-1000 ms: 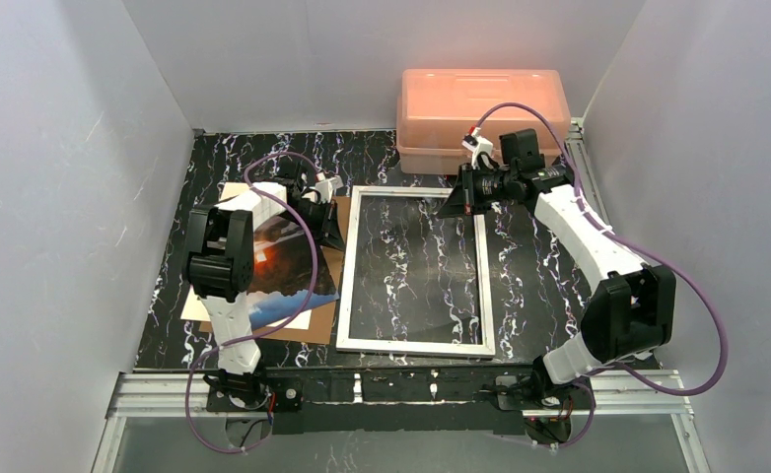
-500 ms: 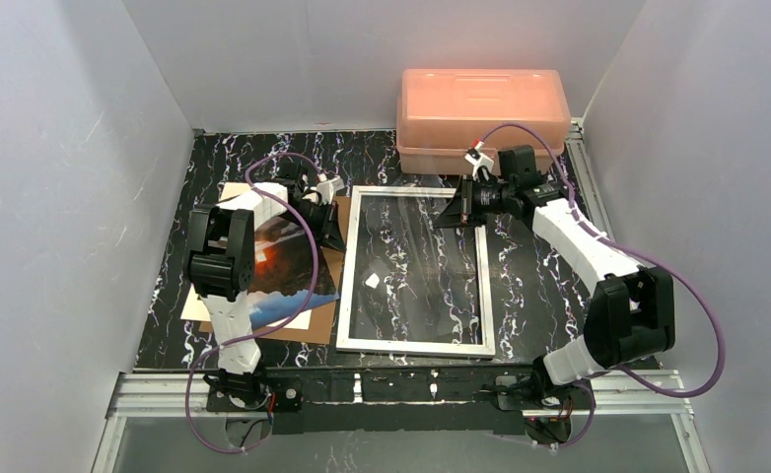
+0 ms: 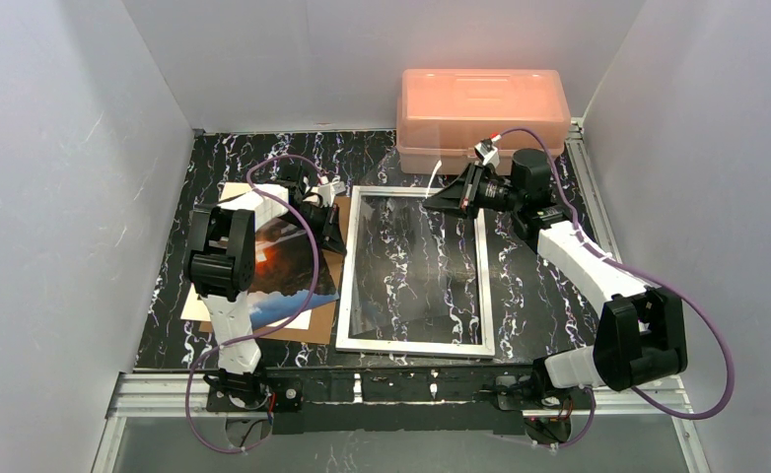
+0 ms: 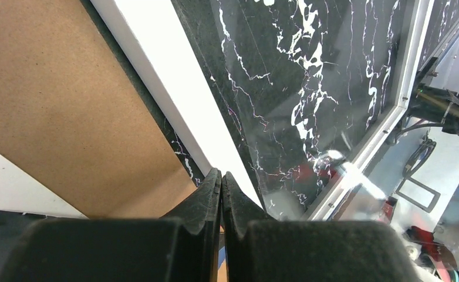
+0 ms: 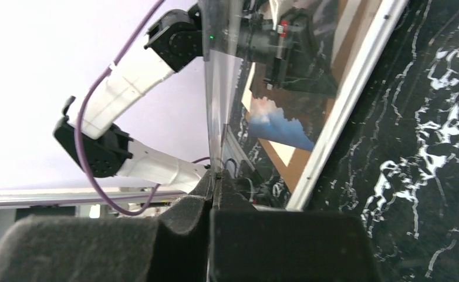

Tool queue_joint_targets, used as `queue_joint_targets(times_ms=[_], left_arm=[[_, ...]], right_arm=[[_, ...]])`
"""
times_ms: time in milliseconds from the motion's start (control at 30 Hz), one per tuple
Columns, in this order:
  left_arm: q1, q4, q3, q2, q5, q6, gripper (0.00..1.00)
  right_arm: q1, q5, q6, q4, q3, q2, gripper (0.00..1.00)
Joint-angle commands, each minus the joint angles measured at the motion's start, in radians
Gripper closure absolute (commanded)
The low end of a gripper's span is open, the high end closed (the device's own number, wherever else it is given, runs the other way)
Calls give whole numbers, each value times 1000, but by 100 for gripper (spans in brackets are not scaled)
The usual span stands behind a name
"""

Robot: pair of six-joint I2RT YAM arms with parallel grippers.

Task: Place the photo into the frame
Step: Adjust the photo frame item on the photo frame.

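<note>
The white frame [image 3: 411, 346] lies flat in the middle of the dark marble table. My right gripper [image 3: 430, 200] is shut on the far edge of the clear pane [image 3: 391, 258] and holds that edge up, so the pane slopes down toward the near-left corner. In the right wrist view the pane [image 5: 214, 88] runs edge-on out of the right gripper [image 5: 215, 176]. The photo [image 3: 281, 264] rests on a brown board [image 3: 315, 325] left of the frame. My left gripper [image 3: 340, 246] is shut with its tips [image 4: 221, 175] at the frame's left rail [image 4: 168, 82], beside the board [image 4: 57, 106].
A pink plastic box [image 3: 482, 103] stands at the back right, just behind the right gripper. White walls close in the table on the left, back and right. A metal rail [image 3: 401, 386] with both arm bases runs along the near edge.
The right gripper has lifted and drawn back toward the pink box with the pane's far edge, tilting the pane steeper. The left arm has stayed put.
</note>
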Motion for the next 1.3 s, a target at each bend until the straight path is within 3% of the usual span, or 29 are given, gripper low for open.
queue_joint_targets(times_ms=[0, 467, 700, 1033, 1267], left_arm=[[-8, -17, -11, -6, 31, 11, 100], [-8, -2, -12, -9, 39, -6, 100], [-8, 9, 24, -40, 83, -75, 100], [-35, -1, 37, -98, 83, -89, 100], [-87, -12, 69, -99, 55, -89, 100]], right_arm=[[4, -38, 128, 166, 18, -9, 99], [18, 9, 213, 238, -40, -36, 99], [29, 44, 397, 432, -119, -55, 99], [44, 92, 471, 464, -144, -91, 99], [46, 112, 454, 397, -182, -139, 99]])
